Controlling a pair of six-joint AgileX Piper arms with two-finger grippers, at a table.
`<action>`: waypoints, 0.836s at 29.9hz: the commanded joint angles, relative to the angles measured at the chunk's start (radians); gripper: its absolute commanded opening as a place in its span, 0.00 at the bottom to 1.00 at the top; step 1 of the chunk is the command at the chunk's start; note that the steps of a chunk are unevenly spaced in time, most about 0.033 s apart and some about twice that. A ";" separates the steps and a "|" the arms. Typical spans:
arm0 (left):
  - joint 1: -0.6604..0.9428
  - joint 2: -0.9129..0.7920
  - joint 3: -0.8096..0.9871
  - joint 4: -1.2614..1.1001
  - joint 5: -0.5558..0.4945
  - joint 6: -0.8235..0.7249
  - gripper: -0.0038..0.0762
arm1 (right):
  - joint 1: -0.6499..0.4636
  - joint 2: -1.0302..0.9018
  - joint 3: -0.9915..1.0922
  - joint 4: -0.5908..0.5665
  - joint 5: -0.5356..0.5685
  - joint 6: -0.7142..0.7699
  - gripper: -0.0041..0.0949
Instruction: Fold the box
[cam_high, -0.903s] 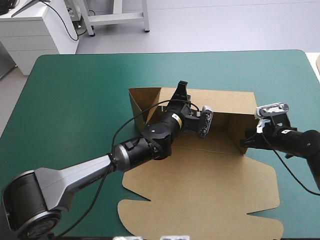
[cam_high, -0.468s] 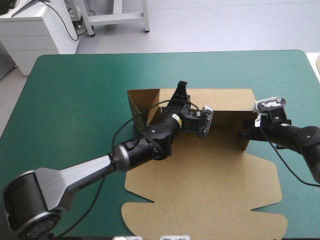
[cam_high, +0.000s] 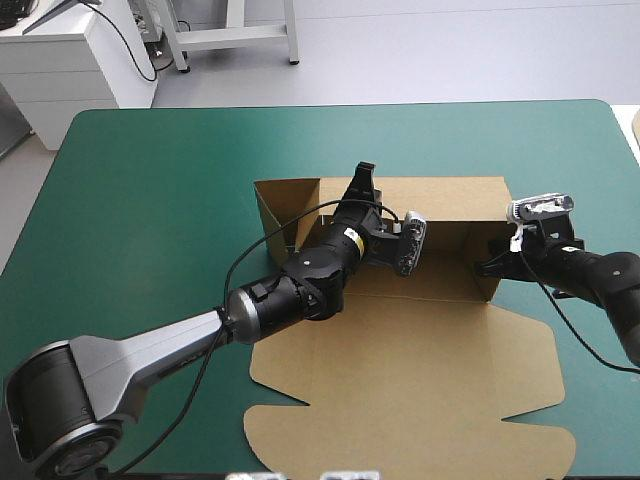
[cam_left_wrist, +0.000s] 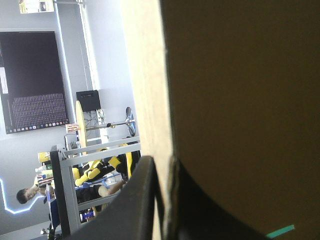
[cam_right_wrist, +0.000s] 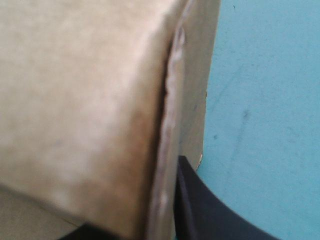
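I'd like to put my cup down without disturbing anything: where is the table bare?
Bare teal-green cover lies left of the box and along the far edge. The middle is crowded: the left gripper pinches its far wall, the right gripper its right wall.

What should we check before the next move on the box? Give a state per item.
1. Left end effector shut on the far wall of the box: ok.
2. Right end effector shut on the right wall: ok.
3. Left wall raised, like the far and right walls: ok.
4. Lid flat on the teal-green cover: ok.
5. Raised walls tucked and locked: cannot tell.
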 joint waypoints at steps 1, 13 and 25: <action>-0.007 -0.024 -0.008 0.004 -0.007 -0.024 0.17 | 0.002 -0.026 -0.029 0.036 0.056 0.046 0.04; -0.096 -0.071 -0.008 0.035 -0.012 -0.160 0.47 | 0.002 -0.026 -0.029 -0.041 0.051 0.132 0.04; -0.263 -0.222 -0.008 0.026 0.083 -0.205 0.45 | 0.002 -0.026 -0.029 -0.130 0.055 0.222 0.04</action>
